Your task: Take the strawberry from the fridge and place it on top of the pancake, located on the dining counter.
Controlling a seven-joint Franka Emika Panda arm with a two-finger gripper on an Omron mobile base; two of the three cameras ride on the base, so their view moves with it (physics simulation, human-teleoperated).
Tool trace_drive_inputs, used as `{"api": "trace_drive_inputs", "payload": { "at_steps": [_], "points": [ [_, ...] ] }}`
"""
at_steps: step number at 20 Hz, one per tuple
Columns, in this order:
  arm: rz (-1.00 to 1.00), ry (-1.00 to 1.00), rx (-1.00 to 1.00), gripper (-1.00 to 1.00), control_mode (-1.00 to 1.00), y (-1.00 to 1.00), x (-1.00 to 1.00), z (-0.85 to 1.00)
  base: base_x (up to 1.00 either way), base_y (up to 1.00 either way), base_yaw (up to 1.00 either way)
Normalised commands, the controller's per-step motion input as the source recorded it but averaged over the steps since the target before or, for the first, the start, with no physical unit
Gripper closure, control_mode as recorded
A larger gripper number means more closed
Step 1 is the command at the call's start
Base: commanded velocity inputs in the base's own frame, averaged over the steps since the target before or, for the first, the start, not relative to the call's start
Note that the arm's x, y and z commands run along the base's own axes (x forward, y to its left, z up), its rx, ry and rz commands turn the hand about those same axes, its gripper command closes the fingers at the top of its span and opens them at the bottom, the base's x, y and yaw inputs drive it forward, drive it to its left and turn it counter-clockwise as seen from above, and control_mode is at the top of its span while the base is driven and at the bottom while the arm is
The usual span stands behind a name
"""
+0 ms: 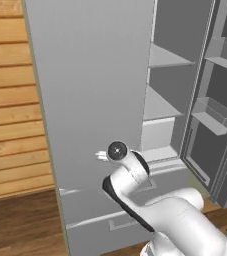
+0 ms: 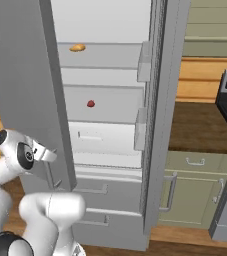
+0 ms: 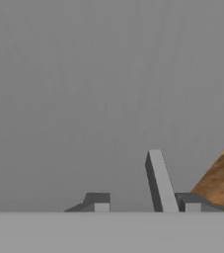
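A wood-panelled kitchen wall backs the scene, and the fridge (image 2: 105, 115) stands with its doors swung out, pale shelves bare but for two items. In the right base view the strawberry (image 2: 90, 103) sits on the middle shelf, at about two o'clock from the arm's wrist, with an orange-yellow food item (image 2: 77, 48) one shelf higher, towards one o'clock.

The gripper (image 3: 145, 207) is pressed up close to the left fridge door (image 1: 92, 115), its fingers wide open. A grey bar (image 3: 159, 180) rises between the fingertips in the hand view; it looks like the door handle, and the fingers seem to stand open around it, though the picture is too close and flat to be sure.

The main risk, as I judge it, is that the arm is on the outer side of this door, so reaching the fruit means coming around the door's edge; a short swing could strike that edge or nudge the door back across the opening. The strawberry is also tiny, so a slightly off approach could roll it deeper along the shelf.

The right base view gives the strawberry and its shelf; the left base view gives the right door's bins (image 1: 212, 115) instead, at two o'clock.
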Motion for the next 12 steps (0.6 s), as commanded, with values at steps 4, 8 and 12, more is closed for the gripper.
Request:
{"api": "trace_drive_inputs", "payload": {
  "at_steps": [4,8,12],
  "points": [
    [-0.16,0.00,-0.10,1.00,-1.00,0.69,-0.83,-0.09,0.00,0.00,0.00],
    [-0.21,0.00,-0.12,1.00,-1.00,0.70,-0.46,-0.01,0.00,0.00,0.00],
    [-0.21,0.00,-0.08,-1.00,-1.00,0.62,-0.38,0.00,0.00,0.00,0.00]
  ]
}}
